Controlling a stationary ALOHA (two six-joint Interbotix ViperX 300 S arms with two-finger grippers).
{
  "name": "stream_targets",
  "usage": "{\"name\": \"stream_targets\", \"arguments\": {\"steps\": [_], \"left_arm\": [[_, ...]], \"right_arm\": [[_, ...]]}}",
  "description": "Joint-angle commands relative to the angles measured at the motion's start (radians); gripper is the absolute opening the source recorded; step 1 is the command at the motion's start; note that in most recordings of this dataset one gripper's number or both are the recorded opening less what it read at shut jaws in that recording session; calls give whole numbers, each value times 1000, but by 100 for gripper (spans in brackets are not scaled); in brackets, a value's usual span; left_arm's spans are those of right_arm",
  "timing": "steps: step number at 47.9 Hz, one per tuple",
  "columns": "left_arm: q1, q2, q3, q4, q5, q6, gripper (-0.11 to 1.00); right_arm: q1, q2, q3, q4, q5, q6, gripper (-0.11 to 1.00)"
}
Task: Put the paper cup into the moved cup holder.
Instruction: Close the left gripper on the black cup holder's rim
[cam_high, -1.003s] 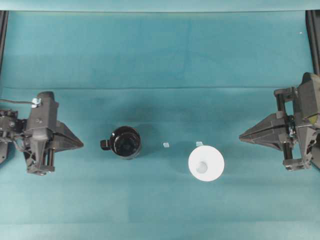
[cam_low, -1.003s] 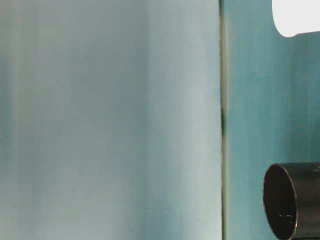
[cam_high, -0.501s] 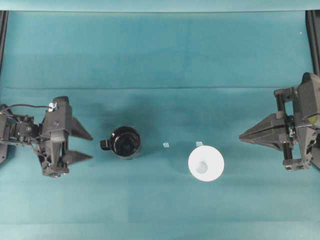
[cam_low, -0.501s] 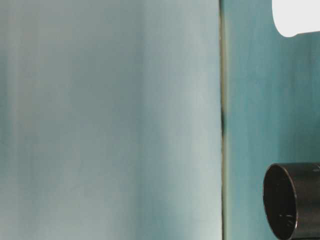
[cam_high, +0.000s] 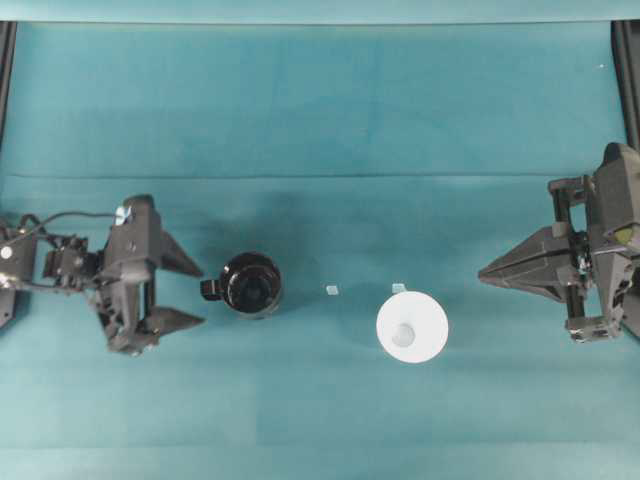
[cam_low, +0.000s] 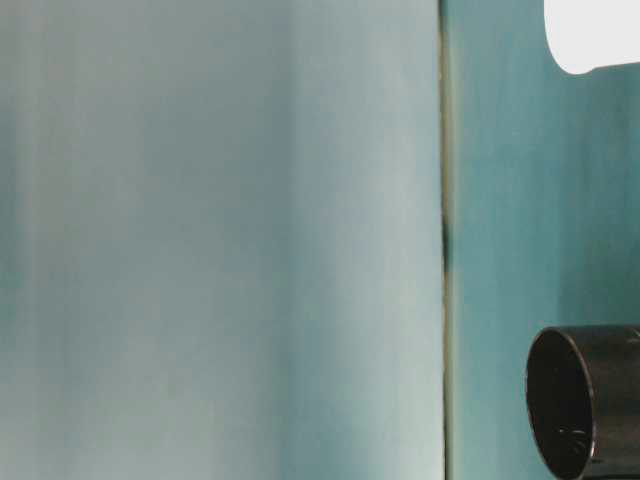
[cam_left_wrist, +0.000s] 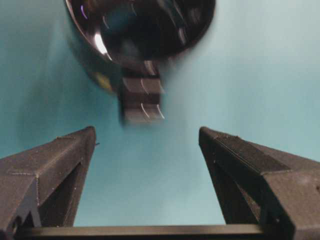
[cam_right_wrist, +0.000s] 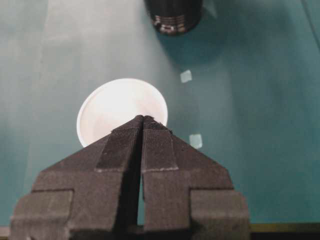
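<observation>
The left claw (cam_high: 193, 295) is standing wide apart, empty, just beside the stubby handle of the black cup holder (cam_high: 250, 284), which is sitting upright on the teal bench (cam_high: 320, 110). The white paper cup (cam_high: 412, 326) is standing upright, well apart to the right, while the right claw (cam_high: 483, 271) is pinched closed on nothing, near the cup.

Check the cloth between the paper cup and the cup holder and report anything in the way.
Nothing tall: only two small pale markers lie flat on the cloth between the paper cup and the cup holder. The path looks open.
</observation>
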Motion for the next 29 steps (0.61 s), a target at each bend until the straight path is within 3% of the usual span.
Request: {"name": "stream_targets", "arguments": {"steps": [1,29], "left_arm": [[14,3,-17,3,-41,-2,88],[23,55,-17,3,-95,-3,88]], "right_arm": [[3,5,-21,3,-6,9,-3],[3,5,-21,3,-5,9,-3]]}}
